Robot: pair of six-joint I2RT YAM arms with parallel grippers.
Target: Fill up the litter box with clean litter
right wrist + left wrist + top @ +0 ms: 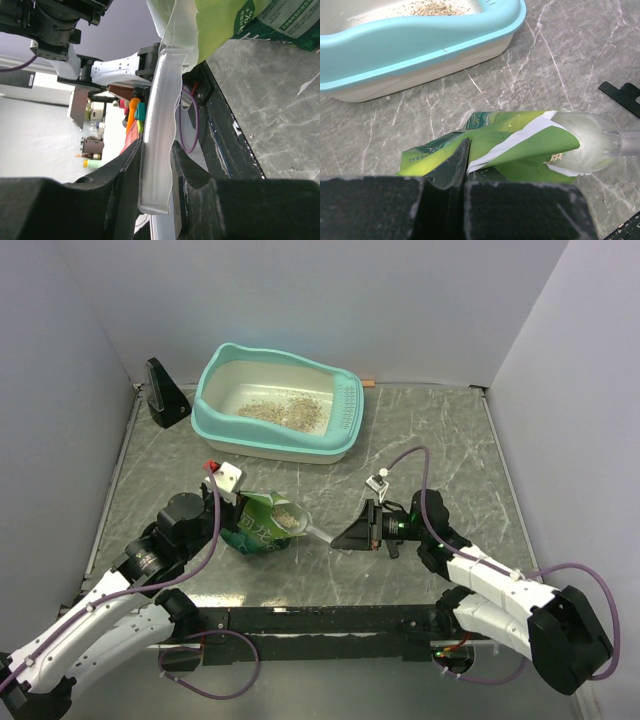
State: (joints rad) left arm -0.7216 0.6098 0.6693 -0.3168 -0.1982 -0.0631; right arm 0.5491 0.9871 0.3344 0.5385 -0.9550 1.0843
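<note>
Some beige-tan clean litter (pixel 285 412) is lying in the turquoise-rimmed plastic litter box (pixel 250 440), well beyond the left pincer (pixel 238 508); more seems needed. Left wrist: that pincer is pinching the green printed pouch (pixel 520 142). Right wrist: the right pincer (pixel 156 155) is clamping the translucent plastic scoop (pixel 161 90).

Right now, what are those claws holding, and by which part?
Left gripper pinches the green pouch by its edge; right gripper holds the scoop by its handle.

I see a grey marbled desk (pixel 450 440) carrying the litter box (pixel 270 441) at its far side, a black wedge (pixel 165 395) beside it, and a green pouch (pixel 255 532) nearer.
</note>
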